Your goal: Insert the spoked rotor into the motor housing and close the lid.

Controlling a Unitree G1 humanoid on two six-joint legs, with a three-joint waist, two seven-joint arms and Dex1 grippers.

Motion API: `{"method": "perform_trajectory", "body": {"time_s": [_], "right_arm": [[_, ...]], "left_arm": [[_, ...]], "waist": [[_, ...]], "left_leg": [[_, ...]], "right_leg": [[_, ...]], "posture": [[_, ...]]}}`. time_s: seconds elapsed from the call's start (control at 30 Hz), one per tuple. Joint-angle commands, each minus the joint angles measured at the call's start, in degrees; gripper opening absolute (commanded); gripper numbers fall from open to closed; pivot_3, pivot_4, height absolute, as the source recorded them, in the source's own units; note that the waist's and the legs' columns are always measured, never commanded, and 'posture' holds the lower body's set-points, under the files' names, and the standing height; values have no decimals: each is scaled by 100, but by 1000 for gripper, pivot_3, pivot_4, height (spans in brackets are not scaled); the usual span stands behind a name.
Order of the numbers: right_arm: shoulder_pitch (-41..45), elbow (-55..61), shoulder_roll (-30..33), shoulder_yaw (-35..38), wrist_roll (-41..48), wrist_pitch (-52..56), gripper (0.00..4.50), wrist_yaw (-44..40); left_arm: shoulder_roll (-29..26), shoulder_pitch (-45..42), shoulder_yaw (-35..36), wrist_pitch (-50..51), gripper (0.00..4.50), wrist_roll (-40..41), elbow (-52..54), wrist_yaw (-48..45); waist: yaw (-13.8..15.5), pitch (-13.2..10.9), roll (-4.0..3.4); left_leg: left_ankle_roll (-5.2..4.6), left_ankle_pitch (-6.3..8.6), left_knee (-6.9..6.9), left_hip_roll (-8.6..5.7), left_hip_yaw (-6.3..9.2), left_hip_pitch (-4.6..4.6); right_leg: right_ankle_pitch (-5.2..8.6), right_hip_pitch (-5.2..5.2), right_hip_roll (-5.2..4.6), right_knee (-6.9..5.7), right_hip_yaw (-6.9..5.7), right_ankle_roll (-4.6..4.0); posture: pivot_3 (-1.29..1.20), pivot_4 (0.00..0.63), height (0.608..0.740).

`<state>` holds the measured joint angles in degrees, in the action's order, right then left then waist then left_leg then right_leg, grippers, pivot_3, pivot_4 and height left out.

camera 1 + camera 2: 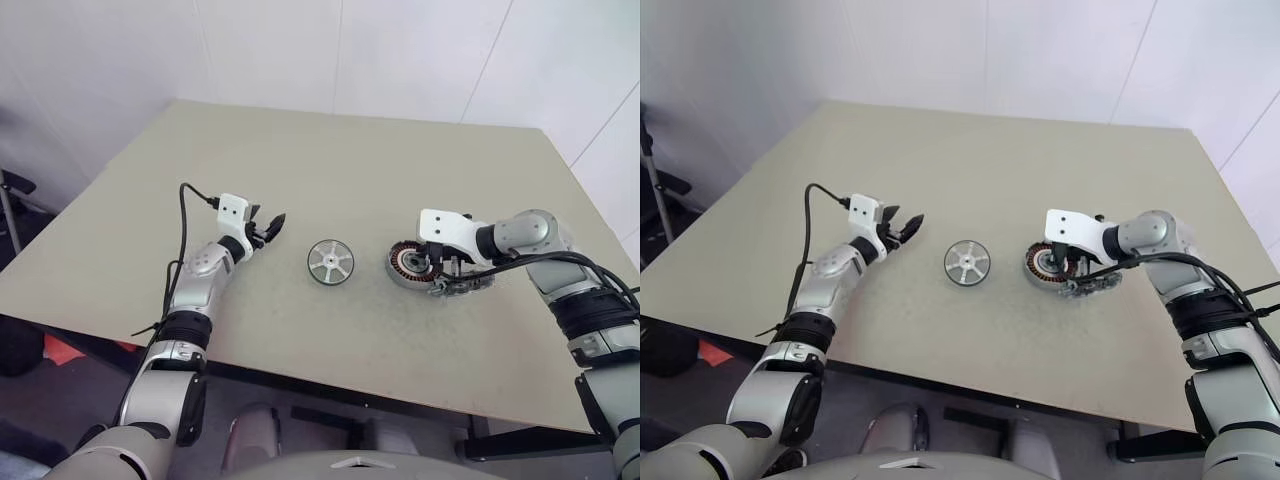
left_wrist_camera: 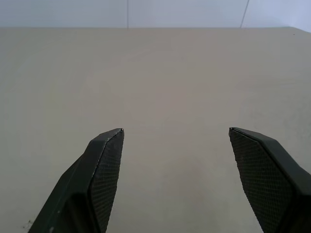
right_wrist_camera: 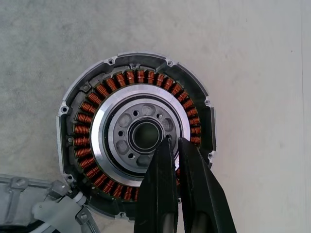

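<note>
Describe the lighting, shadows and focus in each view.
Head views: soft, even light, with faint shadows under the spoked rotor and motor housing. Left wrist view: left gripper fingertips crisp over the evenly lit table. Right wrist view: copper windings sharp, right gripper near and dark.

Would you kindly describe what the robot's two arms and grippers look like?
Both arms are silver-grey metal with black joint bands. Each wrist carries a white boxy block. The left gripper and right gripper each have two black tapered fingers; the fingers' inner pads are finely cross-hatched. A thin black cable loops from the left wrist block down along the forearm; thicker black cables run along the right forearm.
</note>
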<state>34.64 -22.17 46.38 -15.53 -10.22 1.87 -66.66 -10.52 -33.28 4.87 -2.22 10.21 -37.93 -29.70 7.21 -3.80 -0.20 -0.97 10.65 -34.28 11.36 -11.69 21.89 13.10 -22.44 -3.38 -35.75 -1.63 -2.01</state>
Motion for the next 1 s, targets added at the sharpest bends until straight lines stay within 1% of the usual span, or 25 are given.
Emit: {"method": "perform_trajectory", "body": {"time_s": [0.03,0.17,0.23,0.27,0.43,0.6,0.83,1.0], "right_arm": [[-50,-59,-50,-70,-58,-78,185,8],[59,-35,-47,60,-36,-62,185,137],[110,130,-1,130,37,-9,185,84],[123,217,18,152,78,19,84,43],[51,536,85,199,233,120,84,-173],[27,700,126,230,211,190,84,-81],[18,546,204,199,137,163,84,-16],[-75,423,144,106,119,168,84,-15]], "left_arm": [[-45,-59,39,-105,3692,17,130,5],[-43,-64,35,-105,3692,13,127,4],[-40,-69,32,-108,3692,10,118,2],[-40,-75,31,-112,3692,9,107,0],[-38,-89,32,-127,3692,6,87,-1],[-34,-93,33,-130,3692,7,79,-2],[-24,-118,23,-135,3692,3,53,-11],[-30,-129,26,-134,3692,0,39,-6]], "waist": [[0,0,0],[-2,0,0],[-1,0,0],[-1,0,0],[1,0,0],[1,0,0],[0,0,0],[0,0,0]], "left_leg": [[0,0,0,0,0,-1],[0,0,0,0,0,-8],[0,0,0,0,0,-9],[1,0,0,0,0,-9],[0,0,0,0,0,-4],[-1,0,0,0,0,-3],[0,0,0,0,0,-3],[0,0,0,0,0,-3]], "right_leg": [[0,0,0,0,0,0],[0,6,0,-1,0,0],[0,7,0,-1,0,0],[0,7,0,-1,0,0],[0,2,0,-1,0,0],[0,2,0,0,0,0],[0,2,0,0,0,0],[0,2,0,0,0,0]], "posture": [[0,0,740],[0,0,740],[0,0,740],[0,0,740],[0,0,740],[0,0,740],[0,0,740],[0,0,740]]}}
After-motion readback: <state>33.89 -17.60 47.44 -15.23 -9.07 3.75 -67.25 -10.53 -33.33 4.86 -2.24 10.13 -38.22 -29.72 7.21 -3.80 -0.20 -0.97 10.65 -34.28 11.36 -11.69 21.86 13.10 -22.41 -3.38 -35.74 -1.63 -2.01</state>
